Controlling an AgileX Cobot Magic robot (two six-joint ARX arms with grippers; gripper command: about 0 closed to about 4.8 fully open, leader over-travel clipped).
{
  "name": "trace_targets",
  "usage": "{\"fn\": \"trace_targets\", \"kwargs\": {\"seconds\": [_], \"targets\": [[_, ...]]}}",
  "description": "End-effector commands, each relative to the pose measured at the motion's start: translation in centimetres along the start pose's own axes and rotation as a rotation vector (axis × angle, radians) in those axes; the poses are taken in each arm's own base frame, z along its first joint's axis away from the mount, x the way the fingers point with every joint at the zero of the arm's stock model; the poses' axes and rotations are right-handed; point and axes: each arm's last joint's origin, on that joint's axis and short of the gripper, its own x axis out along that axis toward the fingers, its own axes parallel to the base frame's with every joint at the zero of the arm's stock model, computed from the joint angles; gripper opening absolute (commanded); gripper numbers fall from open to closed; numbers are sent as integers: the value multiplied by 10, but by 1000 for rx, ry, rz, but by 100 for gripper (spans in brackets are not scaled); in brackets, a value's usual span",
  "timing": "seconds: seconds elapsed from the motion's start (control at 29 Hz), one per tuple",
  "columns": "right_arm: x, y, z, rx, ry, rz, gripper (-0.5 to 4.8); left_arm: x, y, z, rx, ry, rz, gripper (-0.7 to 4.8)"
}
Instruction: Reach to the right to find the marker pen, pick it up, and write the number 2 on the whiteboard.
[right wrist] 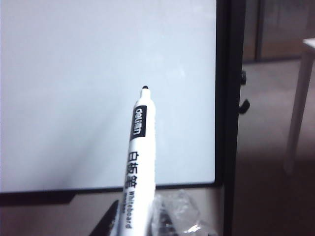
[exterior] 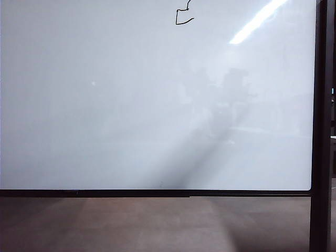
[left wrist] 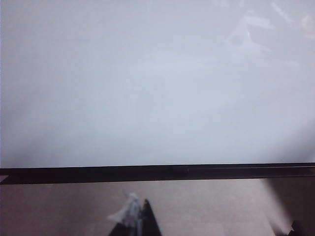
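Gripped in your right gripper [right wrist: 147, 223], slim white marker pen [right wrist: 137, 152] points tip-first at glossy whiteboard [right wrist: 74, 98] ahead, apart; left gripper [left wrist: 140, 221] unreadable.

whiteboard [exterior: 131, 115]: glossy white, faint grey reflections, one bright white streak of light near its upper right corner
frame [exterior: 157, 193]: thin black edge along the bottom of the whiteboard
post [exterior: 320, 126]: dark, nearly black, at the whiteboard's right side
number 2 [exterior: 184, 14]: thin black angular line, near the whiteboard's top edge
marker pen [right wrist: 137, 147]: white barrel, black printed lettering, a black band with white letters, black tip; seen against the whiteboard
floor [exterior: 131, 226]: dull brownish grey, below the whiteboard
right gripper [right wrist: 142, 226]: black with clear glinting wrap, at the marker pen's base
left gripper [left wrist: 140, 219]: dark tip with a whitish patch, below the whiteboard
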Motion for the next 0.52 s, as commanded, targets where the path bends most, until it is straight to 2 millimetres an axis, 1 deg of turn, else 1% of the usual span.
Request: {"fn": "trace_targets", "kwargs": {"seconds": [0.03, 0.14, 0.28, 0.52], "targets": [[-9, 2, 2, -12, -86, 10, 44, 0, 0, 2, 0, -18, -4, 4], [-15, 2, -2, -19, -133, -9, 44, 0, 0, 2, 0, -18, -4, 4], [-20, -1, -13, -19, -164, -54, 44, 0, 0, 2, 0, -18, -4, 4], [-17, -2, -32, -9, -115, -63, 44, 0, 0, 2, 0, -18, -4, 4]]}}
